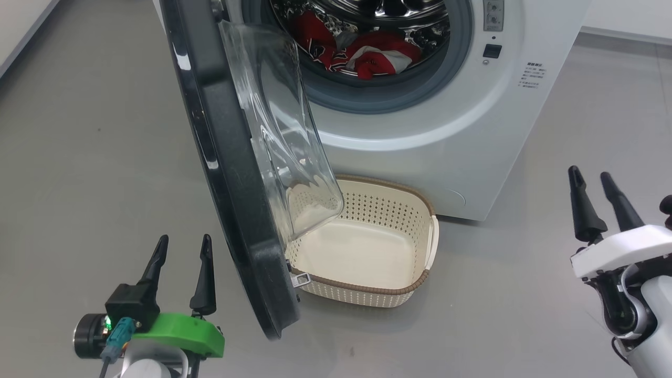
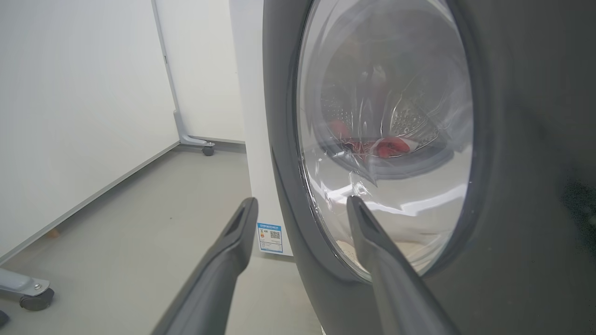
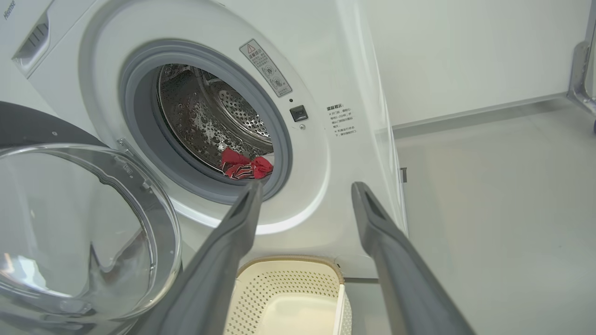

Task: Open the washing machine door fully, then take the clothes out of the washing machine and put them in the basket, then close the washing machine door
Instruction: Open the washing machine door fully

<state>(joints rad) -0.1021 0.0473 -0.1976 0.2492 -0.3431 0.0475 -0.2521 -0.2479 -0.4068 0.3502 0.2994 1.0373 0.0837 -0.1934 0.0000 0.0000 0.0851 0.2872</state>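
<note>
The washing machine [image 1: 472, 131] is a large white front-loader standing on a grey floor [image 1: 79, 157]. A grey rubber seal [image 1: 378, 100] rings its round opening, and behind the seal sits a perforated steel drum [image 3: 209, 116]. A small dark latch socket [image 1: 492, 51] lies on the front panel to the right of the opening. In the left wrist view, a small blue label [image 2: 270, 237] sits low on the cabinet.

The washing machine door [image 1: 220, 157] is open. It swings out towards the robot and appears nearly edge-on in the head view. It is round, with a glossy black outer rim and a matt black plastic inner face. A clear glass bowl [image 1: 283, 131] bulges from its centre towards the machine, and in the head view this bowl overlaps the left part of the basket.

The basket [image 1: 367, 291] stands on the floor just in front of the machine, below the opening. It is oval and cream, with perforated sides, a brown woven-look rim and a white handle on its right side. Its smooth cream bottom is visible.

The clothes [image 1: 367, 55] lie bunched at the front bottom of the drum. They are red with white bands and dark markings.

The left pincer [image 1: 185, 239] is near the door's outer face, fingers apart and gripping nothing. Whether it touches the door cannot be told. The right pincer [image 1: 589, 172] hangs over the floor, well apart from the machine, fingers likewise spread and gripping nothing.
</note>
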